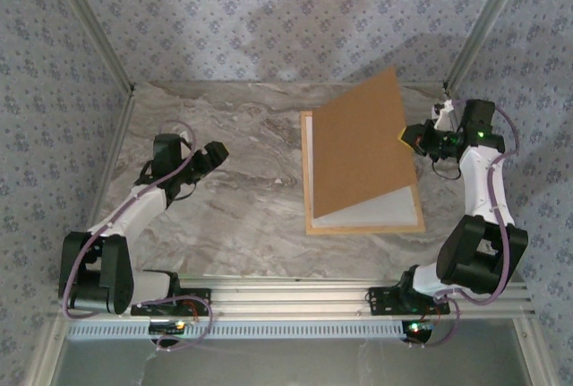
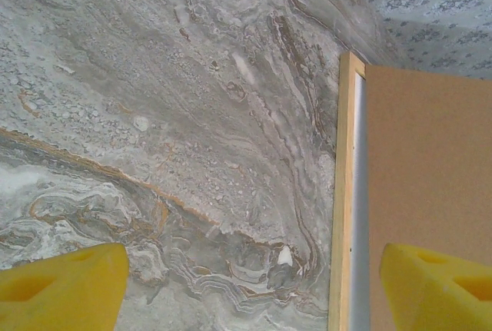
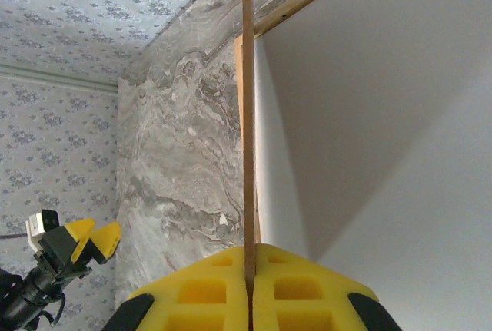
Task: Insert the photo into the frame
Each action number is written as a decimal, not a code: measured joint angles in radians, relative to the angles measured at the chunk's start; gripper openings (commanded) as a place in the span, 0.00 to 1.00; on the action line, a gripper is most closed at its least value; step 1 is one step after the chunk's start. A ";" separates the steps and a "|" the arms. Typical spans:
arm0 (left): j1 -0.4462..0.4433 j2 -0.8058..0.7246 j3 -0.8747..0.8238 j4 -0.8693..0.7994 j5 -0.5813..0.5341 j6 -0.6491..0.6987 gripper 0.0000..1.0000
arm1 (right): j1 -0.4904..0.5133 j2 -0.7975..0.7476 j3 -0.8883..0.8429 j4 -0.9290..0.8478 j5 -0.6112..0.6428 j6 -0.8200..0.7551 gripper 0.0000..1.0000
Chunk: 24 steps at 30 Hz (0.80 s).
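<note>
The light wood frame (image 1: 363, 228) lies flat on the marble table, right of centre. A plain white surface (image 1: 385, 210) fills it; I cannot tell whether this is the photo's back, and no printed picture shows. My right gripper (image 1: 405, 138) is shut on the right edge of the brown backing board (image 1: 363, 149), which tilts up over the frame with its left edge down along the frame's left rail. In the right wrist view the board (image 3: 247, 116) runs edge-on between the shut yellow fingers (image 3: 200, 292). My left gripper (image 1: 218, 151) hangs open over bare table, left of the frame (image 2: 344, 193).
The marble table (image 1: 233, 198) stretches between the left gripper and the frame. Patterned walls and metal corner posts (image 1: 89, 19) close in the back and sides. An aluminium rail (image 1: 295, 301) with both arm bases runs along the near edge.
</note>
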 measured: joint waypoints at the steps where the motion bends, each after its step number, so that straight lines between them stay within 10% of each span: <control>1: 0.000 0.000 0.000 0.000 0.000 0.000 0.85 | 0.000 0.000 0.000 0.000 0.000 -0.004 0.00; 24: -0.020 0.012 0.000 0.002 0.001 0.000 0.86 | 0.023 -0.027 -0.044 -0.005 -0.005 -0.030 0.00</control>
